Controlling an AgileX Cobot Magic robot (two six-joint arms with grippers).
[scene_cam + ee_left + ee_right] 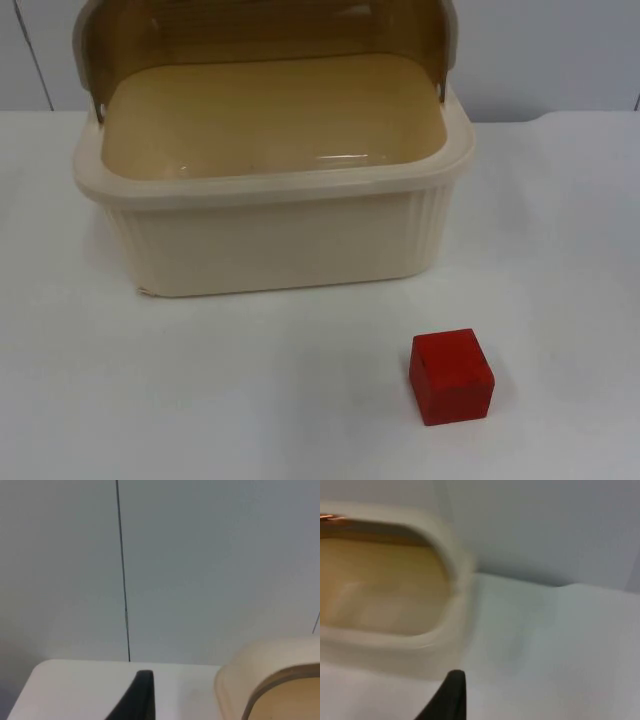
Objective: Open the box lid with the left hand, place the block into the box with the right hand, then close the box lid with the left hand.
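A cream plastic box (270, 240) stands at the back middle of the table, with its brownish see-through lid (260, 30) swung up and back. Nothing lies inside the box. A red block (451, 376) rests on the table in front of the box, toward the right and apart from it. My left gripper (140, 700) hovers over the table beside a rounded corner of the box (270, 680), facing the wall. My right gripper (451, 697) is high over the table, close to the box (385, 645), looking at its rim and hollow inside.
The white table (200, 400) stretches in front of the box and around the block. The grey partition wall (560, 50) rises just behind the box. In the left wrist view a table corner (37, 672) lies near the wall.
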